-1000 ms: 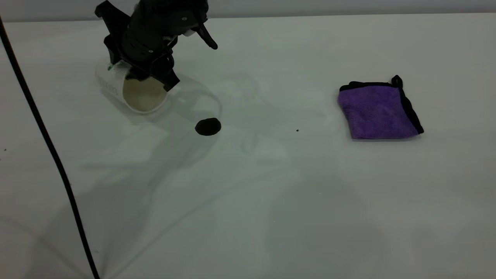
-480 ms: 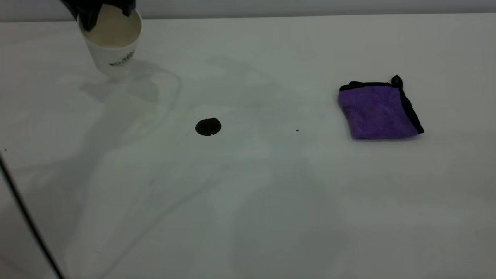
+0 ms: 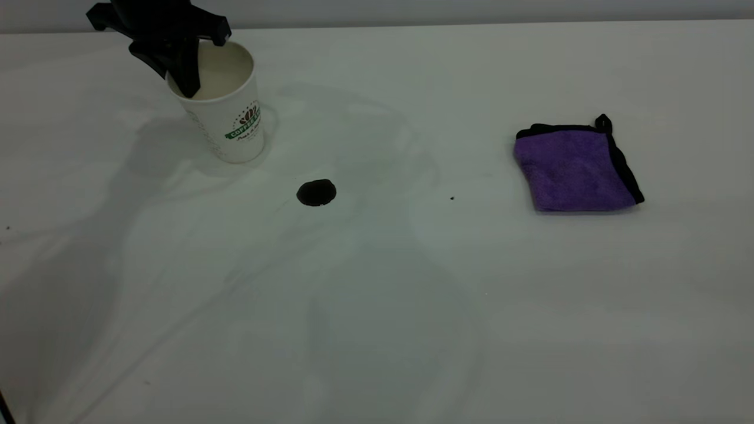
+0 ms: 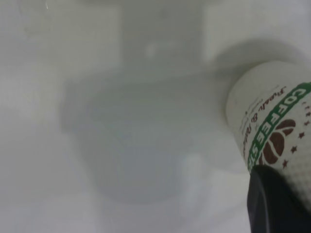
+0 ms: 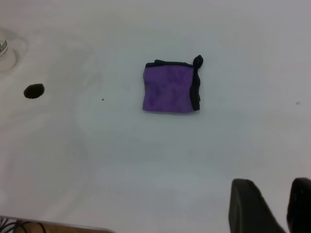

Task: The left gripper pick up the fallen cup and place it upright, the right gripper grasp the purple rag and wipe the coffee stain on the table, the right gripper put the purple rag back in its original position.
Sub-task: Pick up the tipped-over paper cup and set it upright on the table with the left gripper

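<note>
Here, one cup (image 3: 227, 106) (upright), one purple rag (image 3: 574, 168), one coffee stain (image 3: 316, 192).

ext cam looks down at an angle across the table (image 3: 377, 330). l wrist cam sits close on the cup (image 4: 272, 131). r wrist cam high, farther off; shares rag (image 5: 170, 88), stain (image 5: 33, 91) w/ ext.

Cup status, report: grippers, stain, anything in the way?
Left gripper shut on cup, upright on table. Right gripper open, off purple rag. Coffee stain unwiped, path clear.
</note>
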Motion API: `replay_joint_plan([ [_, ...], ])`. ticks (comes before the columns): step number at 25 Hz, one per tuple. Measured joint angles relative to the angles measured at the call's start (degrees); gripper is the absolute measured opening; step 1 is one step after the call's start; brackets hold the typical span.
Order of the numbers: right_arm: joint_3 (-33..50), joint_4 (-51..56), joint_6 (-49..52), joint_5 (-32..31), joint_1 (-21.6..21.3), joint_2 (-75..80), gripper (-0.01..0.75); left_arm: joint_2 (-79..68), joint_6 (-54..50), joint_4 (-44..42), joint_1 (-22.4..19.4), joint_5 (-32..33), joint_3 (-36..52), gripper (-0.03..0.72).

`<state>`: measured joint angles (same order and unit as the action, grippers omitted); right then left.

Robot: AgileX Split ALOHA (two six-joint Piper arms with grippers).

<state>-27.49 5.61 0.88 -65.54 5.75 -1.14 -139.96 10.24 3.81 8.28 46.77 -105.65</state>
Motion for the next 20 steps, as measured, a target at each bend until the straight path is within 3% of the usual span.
replay_joint_plan([
  [10, 0.0, 0.0, 0.0, 0.0, 0.0, 0.0, 0.239, -1.0, -0.7, 0.2, -0.7, 1.8, -3.7, 0.035],
  [14, 0.0, 0.0, 0.0, 0.0, 0.0, 0.0, 0.239, -1.0, -0.9, 0.2, -0.7, 2.1, -4.6, 0.121],
  [20, 0.0, 0.0, 0.0, 0.0, 0.0, 0.0, 0.239, -1.0, -1.4, 0.2, -0.7, 2.4, -4.6, 0.319],
])
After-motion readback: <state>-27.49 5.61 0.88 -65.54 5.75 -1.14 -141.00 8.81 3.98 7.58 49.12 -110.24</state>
